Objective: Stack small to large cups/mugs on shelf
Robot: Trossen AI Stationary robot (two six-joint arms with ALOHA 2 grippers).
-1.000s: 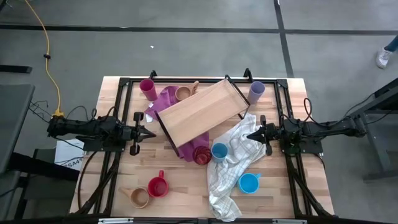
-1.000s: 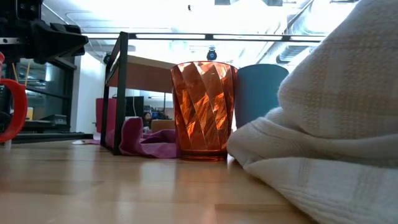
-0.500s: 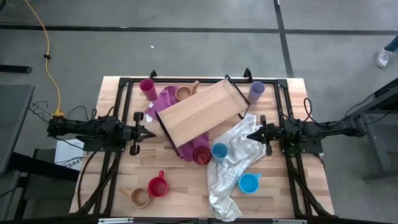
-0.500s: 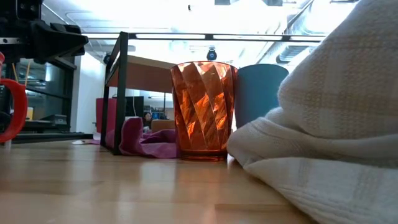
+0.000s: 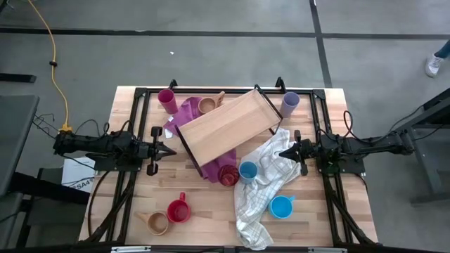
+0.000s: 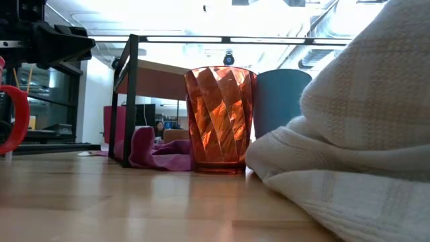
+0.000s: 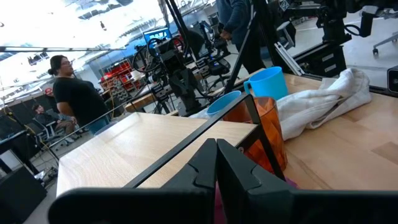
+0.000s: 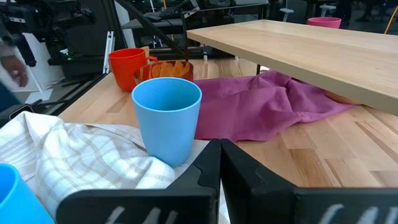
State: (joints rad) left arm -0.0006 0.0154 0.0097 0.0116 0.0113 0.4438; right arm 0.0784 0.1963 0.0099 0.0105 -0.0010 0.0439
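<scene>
Two grippers wait closed and empty beside the shelf (image 5: 226, 126), which stands askew mid-worktop: left gripper (image 5: 171, 149) at its left, right gripper (image 5: 283, 152) at its right. Near its front corner stand an orange tumbler (image 5: 227, 175) and blue cup (image 5: 247, 171).

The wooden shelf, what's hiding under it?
A purple cloth pokes out from under the shelf at both long edges. A red ribbed cup stands at the near edge. Whatever else lies beneath is covered by the board.
</scene>
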